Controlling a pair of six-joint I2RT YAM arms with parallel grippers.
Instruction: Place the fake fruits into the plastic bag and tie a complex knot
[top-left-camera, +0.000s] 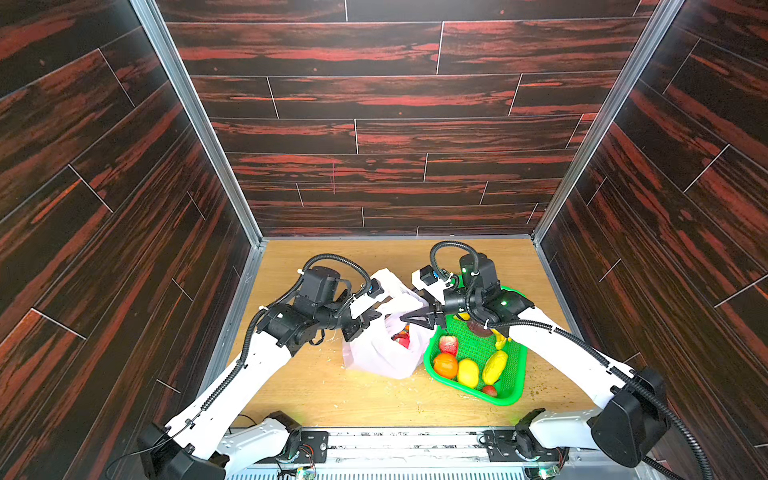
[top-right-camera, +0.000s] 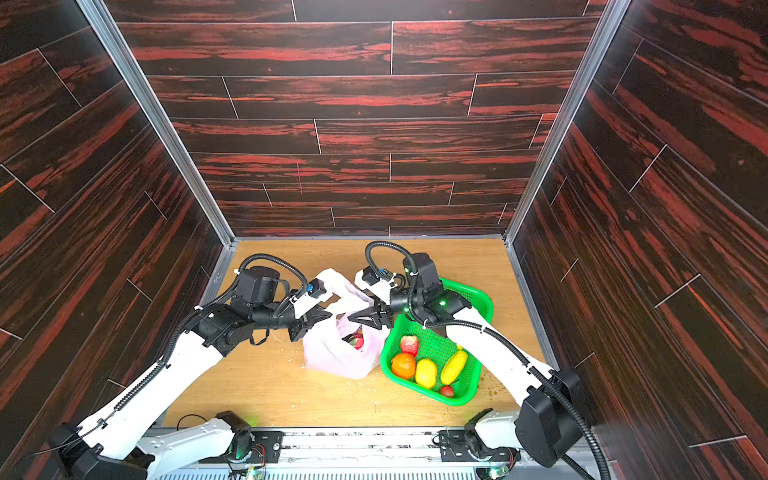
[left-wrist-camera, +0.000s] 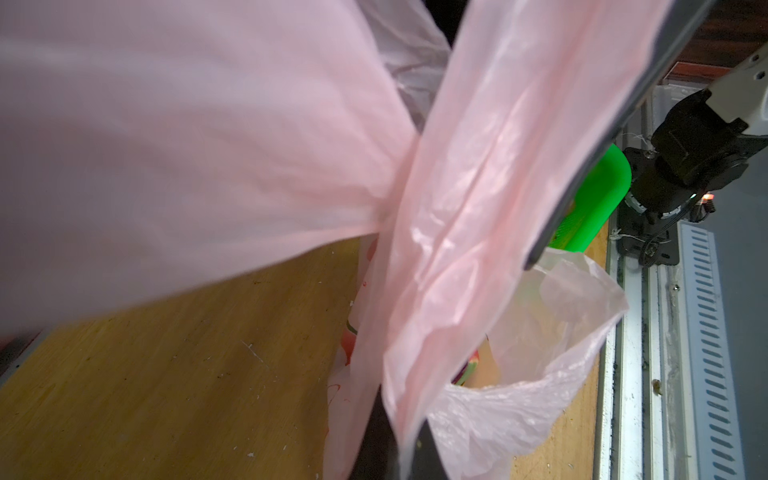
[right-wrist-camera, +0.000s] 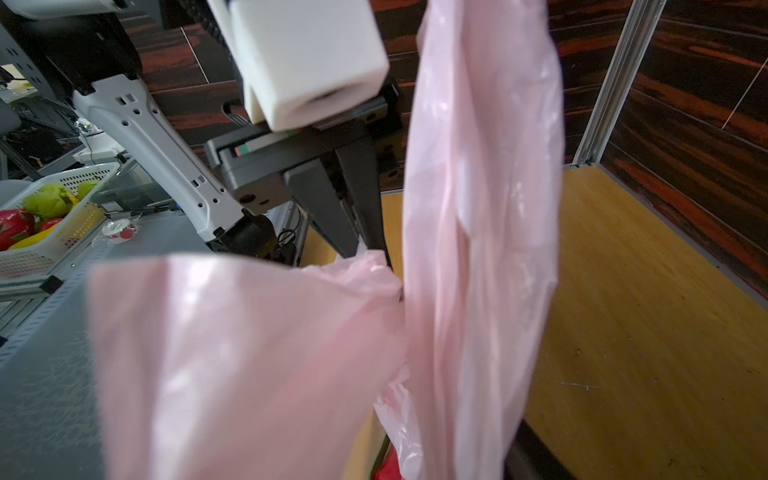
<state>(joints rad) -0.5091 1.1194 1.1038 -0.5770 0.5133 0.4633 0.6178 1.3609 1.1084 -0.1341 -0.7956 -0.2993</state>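
The plastic bag (top-left-camera: 380, 357) (top-right-camera: 336, 357) stands in the middle of the wooden table with red fake fruits (top-left-camera: 402, 338) inside. My left gripper (top-left-camera: 371, 316) (top-right-camera: 322, 313) is shut on one pale strap handle (left-wrist-camera: 457, 232). The other strap (right-wrist-camera: 478, 232) hangs between the spread fingers of my open right gripper (top-left-camera: 402, 318) (top-right-camera: 350, 318). One strap crosses the other, with no knot yet. More fake fruits lie in the basket: an orange (top-left-camera: 445, 365), a lemon (top-left-camera: 468, 372), a pink one (top-left-camera: 449, 344), a strawberry (top-left-camera: 489, 390).
The green perforated basket (top-left-camera: 513, 397) (top-right-camera: 469, 397) touches the bag's right side, under my right arm. Dark wood-pattern walls close in the back and both sides. Crumbs lie scattered on the table (top-left-camera: 316, 395). A white basket (right-wrist-camera: 79, 220) of other fruit sits outside the cell.
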